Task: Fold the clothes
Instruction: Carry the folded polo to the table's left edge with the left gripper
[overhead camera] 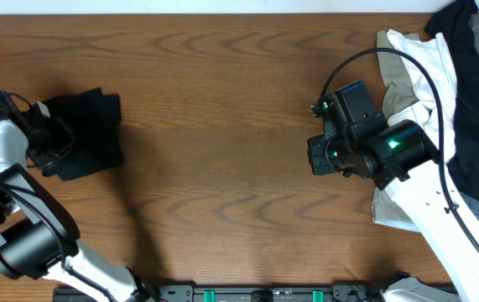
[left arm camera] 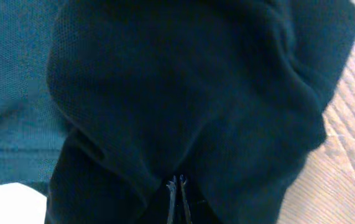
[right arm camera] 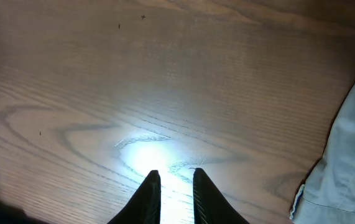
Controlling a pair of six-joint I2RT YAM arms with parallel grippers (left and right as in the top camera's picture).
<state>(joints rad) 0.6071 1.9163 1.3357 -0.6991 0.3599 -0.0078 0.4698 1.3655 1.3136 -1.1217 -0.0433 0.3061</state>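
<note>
The clothes (overhead camera: pixel 84 134), a black shirt, lie bunched in a small heap at the table's left end. My left gripper (overhead camera: pixel 54 147) sits at the heap's left edge. In the left wrist view the black cloth (left arm camera: pixel 183 93) fills the frame, and my left gripper (left arm camera: pixel 178 182) is shut, its thin tips together right against the fabric. Whether a fold is pinched between them does not show. My right gripper (overhead camera: pixel 316 155) hovers over bare wood at the right, far from the shirt. Seen from the right wrist, that right gripper (right arm camera: pixel 176 176) stands narrowly open with nothing between its fingers.
A pile of other garments lies at the right end: white and beige pieces (overhead camera: pixel 407 59) and a dark one (overhead camera: pixel 474 84). A pale cloth edge (right arm camera: pixel 345 162) shows beside my right gripper. Bare wooden table (overhead camera: pixel 222 126) lies between the two arms.
</note>
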